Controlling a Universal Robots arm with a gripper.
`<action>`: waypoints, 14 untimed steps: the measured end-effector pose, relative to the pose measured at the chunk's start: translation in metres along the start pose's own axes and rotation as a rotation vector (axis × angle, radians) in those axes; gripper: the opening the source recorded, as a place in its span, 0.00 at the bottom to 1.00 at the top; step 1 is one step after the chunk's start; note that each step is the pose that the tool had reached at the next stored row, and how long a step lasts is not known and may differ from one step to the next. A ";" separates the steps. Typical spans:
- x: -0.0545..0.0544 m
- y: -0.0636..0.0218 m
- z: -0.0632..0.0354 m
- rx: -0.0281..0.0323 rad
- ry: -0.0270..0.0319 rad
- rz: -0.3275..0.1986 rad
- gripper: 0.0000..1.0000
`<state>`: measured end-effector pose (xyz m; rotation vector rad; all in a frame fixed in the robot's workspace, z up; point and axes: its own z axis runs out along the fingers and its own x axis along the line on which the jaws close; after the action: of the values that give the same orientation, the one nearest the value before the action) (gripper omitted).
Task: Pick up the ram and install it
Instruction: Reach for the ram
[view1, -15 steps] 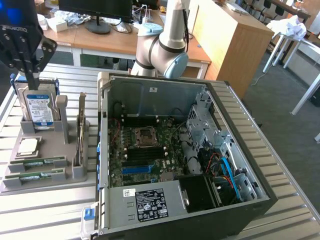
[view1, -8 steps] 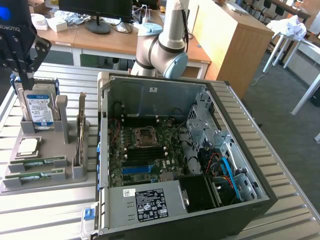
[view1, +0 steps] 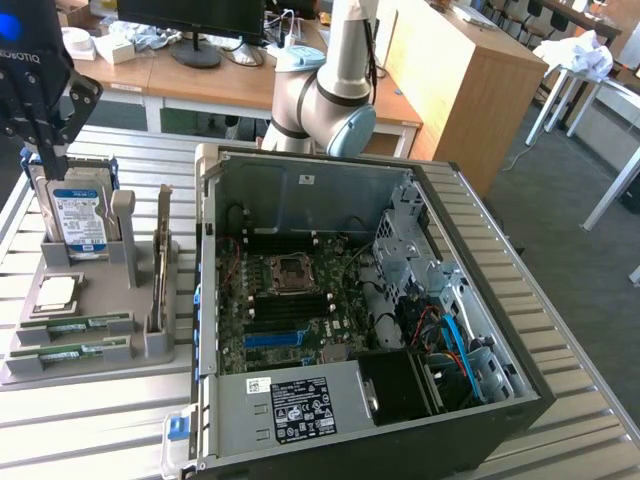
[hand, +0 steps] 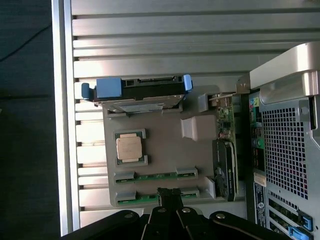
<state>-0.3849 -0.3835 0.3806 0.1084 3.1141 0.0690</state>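
Two green ram sticks lie flat in the front slots of a grey holder (view1: 150, 345) at the exterior view's left: one ram stick (view1: 78, 325) (hand: 155, 176) and a second one (view1: 72, 353) (hand: 147, 197) beside it. My black gripper (view1: 50, 160) (hand: 169, 193) hangs above the holder's far end, over the upright hard drive (view1: 80, 215), and is shut with nothing in it. In the wrist view its fingertips overlap the nearer stick. The open computer case (view1: 300, 185) shows the motherboard (view1: 285, 300) with its blue slot strip (view1: 275, 338).
The holder also carries a square silver processor (view1: 57, 292) (hand: 129, 148), the blue-framed hard drive (hand: 140, 95) and an upright expansion card (view1: 160, 270) (hand: 225, 150). Everything rests on a slatted metal table (view1: 100, 420). Desks and the arm's base (view1: 320, 100) stand behind.
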 end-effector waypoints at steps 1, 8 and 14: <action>0.000 -0.0002 0.0000 0.0001 0.0001 0.000 0.10; 0.000 -0.0058 -0.0003 0.0000 0.0000 0.000 0.10; -0.001 -0.0125 -0.0005 0.0000 0.0000 0.000 0.10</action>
<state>-0.3850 -0.3960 0.3805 0.1083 3.1141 0.0690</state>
